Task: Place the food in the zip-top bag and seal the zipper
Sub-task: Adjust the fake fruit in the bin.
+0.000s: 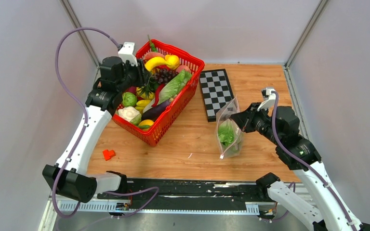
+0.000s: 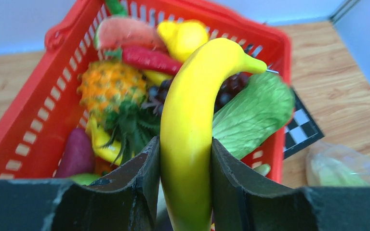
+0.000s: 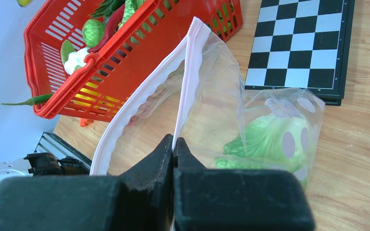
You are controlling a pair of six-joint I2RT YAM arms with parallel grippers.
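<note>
Lettuce [image 1: 226, 133] bagged — my left gripper [image 2: 184, 145] clamps a banana [image 2: 192, 96] over the far-left basket [image 1: 171, 120], right gripper [image 3: 173, 144] pinches the bag [image 3: 212, 86]; zipper [image 3: 189, 72] unsealed.

The right hand [image 3: 173, 147] pinched the zip-top bag [image 3: 212, 96] at its mouth.
Its jaws met tight on one pale pink strip of the zipper [image 3: 191, 62], while the other strip gaped away to the left. Green lettuce [image 3: 265, 139] lay inside the bag, low against the wooden worktop [image 3: 361, 159]. Beyond stood a red basket [image 3: 125, 62] of toy food [image 3: 94, 31], with a chessboard [image 3: 298, 43] to its right.
</note>
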